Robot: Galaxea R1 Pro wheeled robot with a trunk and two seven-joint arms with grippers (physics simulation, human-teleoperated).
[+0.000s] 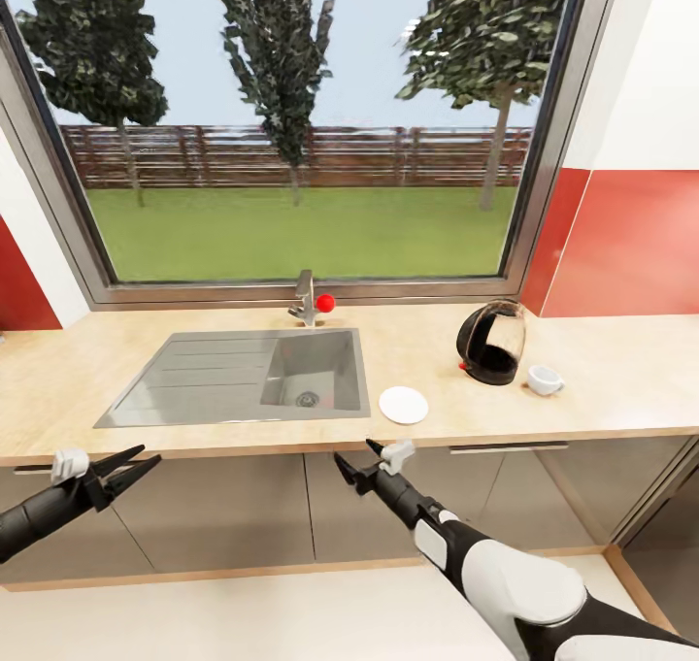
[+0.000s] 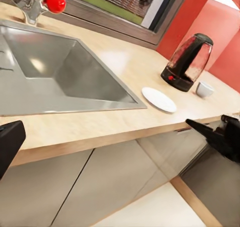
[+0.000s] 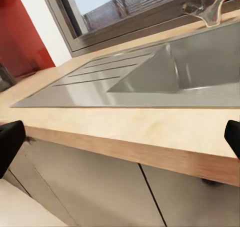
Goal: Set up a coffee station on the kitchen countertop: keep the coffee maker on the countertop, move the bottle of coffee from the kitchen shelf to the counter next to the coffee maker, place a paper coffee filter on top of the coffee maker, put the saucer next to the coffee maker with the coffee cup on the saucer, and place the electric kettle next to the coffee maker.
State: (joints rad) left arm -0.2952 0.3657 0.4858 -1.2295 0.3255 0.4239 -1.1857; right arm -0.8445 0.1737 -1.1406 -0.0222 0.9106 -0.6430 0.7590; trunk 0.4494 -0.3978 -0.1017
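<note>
1. The long light beige wood-look surface (image 1: 582,389) runs under the big window, and set into it is the grey steel sink (image 1: 243,375), the landmark here.
2. Behind the sink's basin stands the steel tap with a red ball handle (image 1: 313,302).
3. Just beside the sink's right front corner, the small round flat white saucer (image 1: 403,405) lies on the surface, bare on top.
4. Further right of the sink, well past the saucer, there's the rounded dark smoky-glass electric kettle with black base and lid (image 1: 491,343), upright.
5. The small white coffee cup (image 1: 544,380) sits on the surface just beside the kettle, on the side away from the sink, apart from the saucer.
6. The left end effector (image 1: 131,467) hangs in front of the grey cabinet fronts below the sink's left end, black fingers spread, nothing between them.
7. The right end effector (image 1: 356,459) hovers below the surface edge, under the sink's right corner, fingers apart and empty.
8. From the left wrist camera, saucer (image 2: 159,99), kettle (image 2: 187,62) and cup (image 2: 204,89) line up beyond the sink (image 2: 60,72).
</note>
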